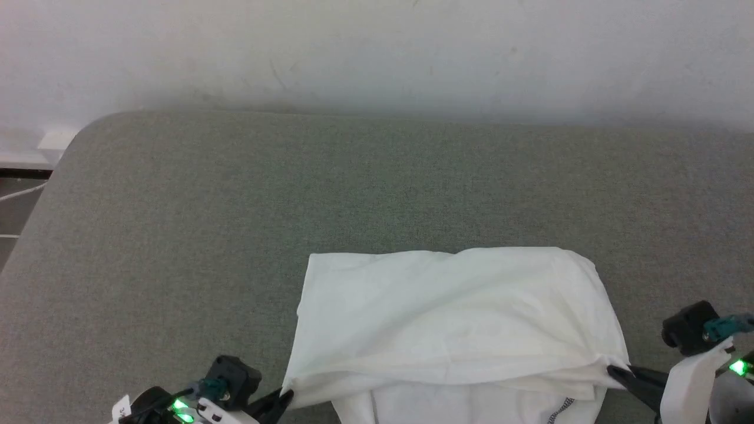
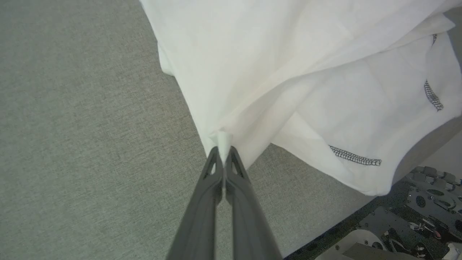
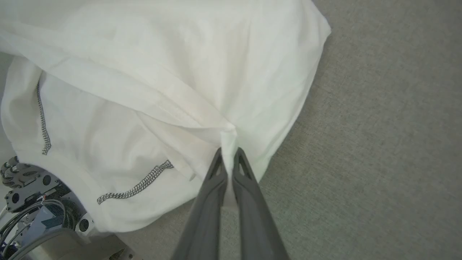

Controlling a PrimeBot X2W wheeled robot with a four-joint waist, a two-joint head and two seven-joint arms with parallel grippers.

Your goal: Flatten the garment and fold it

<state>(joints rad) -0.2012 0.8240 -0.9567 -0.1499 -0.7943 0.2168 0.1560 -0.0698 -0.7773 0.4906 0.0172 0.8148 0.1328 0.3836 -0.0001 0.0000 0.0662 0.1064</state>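
I see the broad grey-green woven tabletop (image 1: pixel 177 235) across most of the head view, with a rounded corner at the upper left and a pale off-white wall (image 1: pixel 377 53) along the top of the frame. The large white thin-fabric garment (image 1: pixel 453 312) lies in the lower centre and lower right of that frame. Its upper layer is doubled over into a rough rectangle, and its near part runs off the bottom edge. My left gripper (image 1: pixel 281 400), with its two long dark fingers, sits at the lower left of the head view, pinched tight on the garment's near left corner. In the left wrist view a small peak of cloth stands between the closed tips. My right gripper (image 1: pixel 615 372), at the lower right, is likewise clamped on the near right corner. Short runs of dark grey zigzag stitching (image 3: pixel 135 186) show on the lower layer, at the lower left of the right wrist view.
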